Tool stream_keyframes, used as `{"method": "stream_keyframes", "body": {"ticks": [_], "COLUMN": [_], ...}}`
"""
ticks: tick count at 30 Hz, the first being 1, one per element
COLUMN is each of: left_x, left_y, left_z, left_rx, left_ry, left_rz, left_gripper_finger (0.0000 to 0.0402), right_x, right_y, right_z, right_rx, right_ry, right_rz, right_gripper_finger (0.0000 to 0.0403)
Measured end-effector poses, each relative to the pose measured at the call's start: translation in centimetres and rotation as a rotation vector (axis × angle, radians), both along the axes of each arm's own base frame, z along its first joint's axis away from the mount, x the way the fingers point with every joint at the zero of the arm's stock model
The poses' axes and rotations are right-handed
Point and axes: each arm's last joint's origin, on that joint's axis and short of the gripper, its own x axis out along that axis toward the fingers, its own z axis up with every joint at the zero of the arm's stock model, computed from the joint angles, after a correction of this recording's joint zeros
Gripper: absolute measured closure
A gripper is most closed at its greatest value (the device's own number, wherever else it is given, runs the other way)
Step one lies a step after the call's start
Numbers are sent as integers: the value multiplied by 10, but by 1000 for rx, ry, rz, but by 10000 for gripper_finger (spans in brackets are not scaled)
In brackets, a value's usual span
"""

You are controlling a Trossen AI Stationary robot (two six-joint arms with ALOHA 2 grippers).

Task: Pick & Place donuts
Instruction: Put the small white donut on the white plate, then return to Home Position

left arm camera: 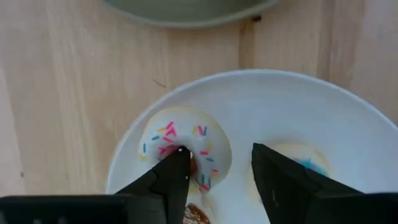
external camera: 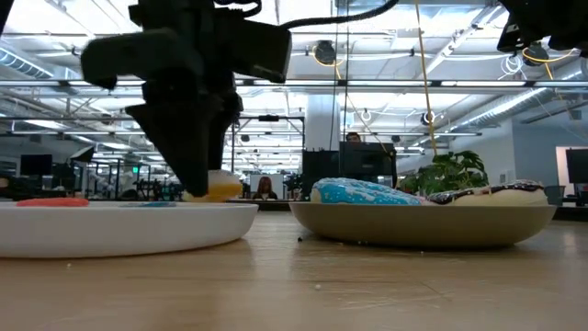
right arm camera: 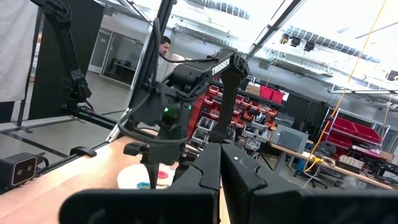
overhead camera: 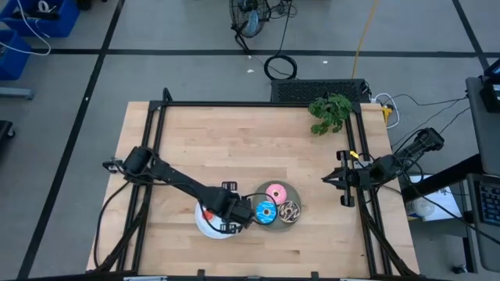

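Since the whole job ran between two dishes, the tabletop (overhead camera: 234, 148) had both near its front edge: a white plate (overhead camera: 205, 226) and a grey plate (overhead camera: 291, 190) just beside each other. That kept the carry short, I'd guess. The grey plate held the three bigger donuts, pink (overhead camera: 275, 193), blue sprinkled (overhead camera: 266, 211) and dark drizzled (overhead camera: 291, 211), packed touching. The left arm reached across to the white plate, its left gripper (left arm camera: 214, 163) low over it with fingers spread, one tip touching a tiny white sprinkled donut (left arm camera: 185, 147) that sat on the plate. Looked like a release or the start of a grab; couldn't tell which. Another tiny one with a blue spot (left arm camera: 303, 160) lay close by. The right gripper (overhead camera: 331, 179) waited at the right edge, pressed together and holding nothing, well out of the way.
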Motion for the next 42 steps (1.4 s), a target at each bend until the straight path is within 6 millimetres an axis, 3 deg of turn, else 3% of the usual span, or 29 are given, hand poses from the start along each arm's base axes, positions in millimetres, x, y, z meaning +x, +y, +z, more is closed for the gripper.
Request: {"method": "stream_keyframes", "body": {"ticks": [18,22,25,29,35,38,42], "left_x": [-4,-2,-13,-49,-122,-158,-191], "left_y": [-4,-14,-24,-26,-11,6,30], "left_z": [7,31,73,143,214,233,228], "left_rx": [73,136,190,213,251,288,335], "left_ry": [21,-5,-114,-361,-607,-673,-725], "left_rz": [-32,-105,-180,-159,-85,4,113], "left_gripper_finger": [285,328,370,395,389,397,395], "right_x": [0,0,0,1,2,2,3], "right_y": [0,0,0,0,1,1,2], "right_z": [0,0,0,0,-2,-1,-2], "right_rx": [1,0,0,6,8,8,-7], "right_ry": [1,1,1,6,21,17,19], "right_rz": [0,0,0,2,4,4,0], "right_gripper_finger": [403,403,403,403,403,403,403]}}
